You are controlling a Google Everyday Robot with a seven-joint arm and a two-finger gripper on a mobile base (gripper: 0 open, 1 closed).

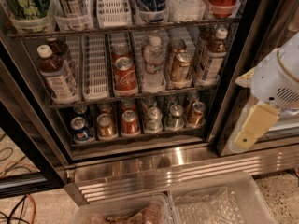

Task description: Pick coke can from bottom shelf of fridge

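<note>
pepsi can [81,129] — water bottle [153,65] — clear bin [212,181]

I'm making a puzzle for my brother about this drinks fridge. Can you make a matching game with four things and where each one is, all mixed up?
Things
1. coke can
2. blue Pepsi can
3. water bottle
4. gripper

Places
A. outside the fridge, on the right, in front of the door frame
B. far left of the front row on the bottom shelf
C. on the rack above the bottom shelf, near the middle
D. third from the left in the bottom shelf's front row

Pairs: 1-D, 2-B, 3-C, 4-A
</note>
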